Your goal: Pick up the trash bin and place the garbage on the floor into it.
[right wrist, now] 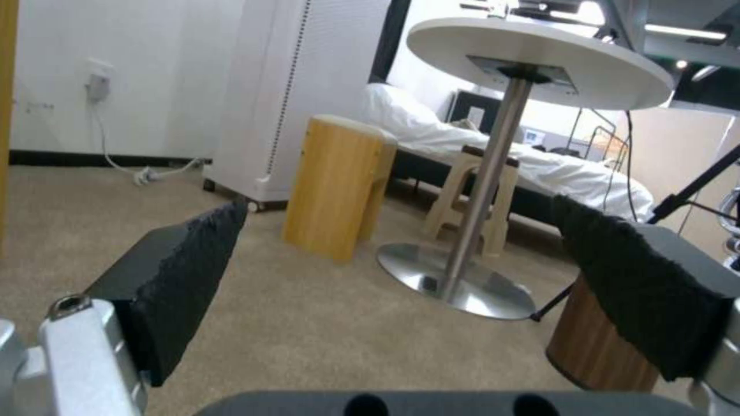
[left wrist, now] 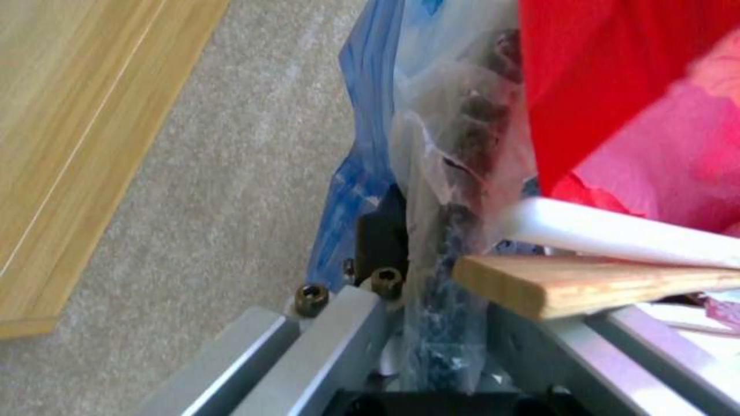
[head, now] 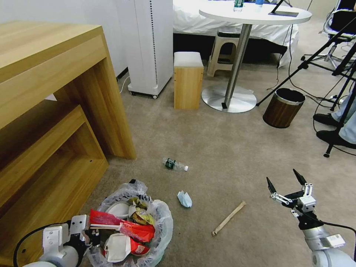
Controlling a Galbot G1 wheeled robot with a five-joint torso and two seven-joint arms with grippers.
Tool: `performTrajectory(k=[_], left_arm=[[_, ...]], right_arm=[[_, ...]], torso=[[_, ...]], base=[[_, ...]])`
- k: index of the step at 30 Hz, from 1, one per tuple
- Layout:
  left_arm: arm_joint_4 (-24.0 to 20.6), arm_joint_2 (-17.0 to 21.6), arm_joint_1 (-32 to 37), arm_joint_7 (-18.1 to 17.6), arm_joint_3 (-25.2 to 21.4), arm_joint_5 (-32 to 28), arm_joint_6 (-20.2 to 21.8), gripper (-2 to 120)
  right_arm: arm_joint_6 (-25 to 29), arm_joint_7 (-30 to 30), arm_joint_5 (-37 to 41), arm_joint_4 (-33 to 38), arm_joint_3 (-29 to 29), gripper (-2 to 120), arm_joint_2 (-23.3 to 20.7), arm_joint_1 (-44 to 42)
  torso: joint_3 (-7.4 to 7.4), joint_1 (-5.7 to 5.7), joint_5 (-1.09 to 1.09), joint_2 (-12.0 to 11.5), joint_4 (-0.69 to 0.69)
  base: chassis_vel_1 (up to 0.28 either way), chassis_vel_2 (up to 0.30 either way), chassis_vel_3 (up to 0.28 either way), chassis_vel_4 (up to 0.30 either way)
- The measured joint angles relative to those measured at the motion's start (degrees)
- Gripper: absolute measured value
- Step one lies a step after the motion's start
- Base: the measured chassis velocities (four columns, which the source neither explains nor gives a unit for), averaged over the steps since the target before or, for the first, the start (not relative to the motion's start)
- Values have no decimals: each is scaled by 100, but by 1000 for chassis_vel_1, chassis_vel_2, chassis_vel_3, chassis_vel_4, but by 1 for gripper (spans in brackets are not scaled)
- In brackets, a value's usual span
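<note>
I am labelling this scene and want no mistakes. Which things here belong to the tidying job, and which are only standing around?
Job: trash bin, held at its rim by the left gripper; bottle, crumpled paper, wooden stick on the floor; open right gripper.

Around: brown bin, round table, wooden stool.

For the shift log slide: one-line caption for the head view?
Left hand grips the nearly full trash bin; bottle, paper, stick remain on carpet; right hand open.

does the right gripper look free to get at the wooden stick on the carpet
Probably yes. The right gripper hangs open above bare floor, with the wooden stick lying uncovered on its left, nothing between them.
</note>
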Motion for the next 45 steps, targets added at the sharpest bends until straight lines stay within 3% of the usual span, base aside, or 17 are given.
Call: performTrajectory(k=[14, 23, 26, 27, 30, 31, 34, 35, 38, 39, 42, 43, 45], left_arm=[[40, -30, -30, 10, 12, 12, 2, 0], [81, -84, -48, 13, 30, 40, 3, 0], [61, -85, -59, 10, 29, 14, 4, 0], [61, -85, -59, 10, 29, 14, 4, 0], [49, -134, -67, 11, -48, -2, 9, 0], [49, -134, -67, 11, -48, -2, 9, 0], [37, -230, -2, 37, -127, 47, 14, 0], [37, -230, -2, 37, -127, 47, 14, 0], [27, -386, 19, 58, -132, 139, 19, 0], [27, -386, 19, 58, -132, 139, 19, 0], [105, -516, 13, 101, -97, 293, 22, 0], [105, -516, 13, 101, -97, 293, 22, 0], [168, -536, 11, 108, -95, 335, 25, 0]], right_arm=[[18, 153, -79, -61, -96, 100, -41, 107], [78, 953, -329, 34, -228, 100, -177, 106], [-54, 1754, -554, 323, -334, 100, -509, 37], [-54, 1754, -554, 323, -334, 100, -509, 37], [-430, 1934, -229, 599, -615, 100, -1278, 85], [-430, 1934, -229, 599, -615, 100, -1278, 85], [-776, 1863, 333, 597, -1335, 100, -2023, 446], [-776, 1863, 333, 597, -1335, 100, -2023, 446], [-1048, 1763, 836, 123, -2537, 100, -2822, 1348], [-1048, 1763, 836, 123, -2537, 100, -2822, 1348], [-1402, 1672, 1524, -383, -3802, 100, -3139, 2366], [-1402, 1672, 1524, -383, -3802, 100, -3139, 2366], [-1552, 1497, 1922, -670, -4455, 100, -3109, 2912]], torso=[[0, 0, 0, 0, 0], [0, 0, 2, 0, 0], [0, 0, 0, 0, 0], [0, 0, 0, 0, 0], [0, 0, -2, 0, -1], [0, 0, -2, 0, -1], [0, 0, 2, 0, 0], [0, 0, 2, 0, 0], [1, 1, 0, 0, 1], [1, 1, 0, 0, 1], [1, 1, -1, -1, 1], [1, 1, -1, -1, 1], [1, 1, 1, 0, 0]], base=[[-68, 67, 68, -68], [-25, 30, 27, -23], [0, 0, 0, 0], [0, 0, 0, 0], [0, 0, 0, 0], [0, 0, 0, 0], [0, 0, 0, 0], [0, 0, 0, 0], [0, 0, 0, 0], [0, 0, 0, 0], [0, 0, 0, 0], [0, 0, 0, 0], [0, 0, 0, 0]])
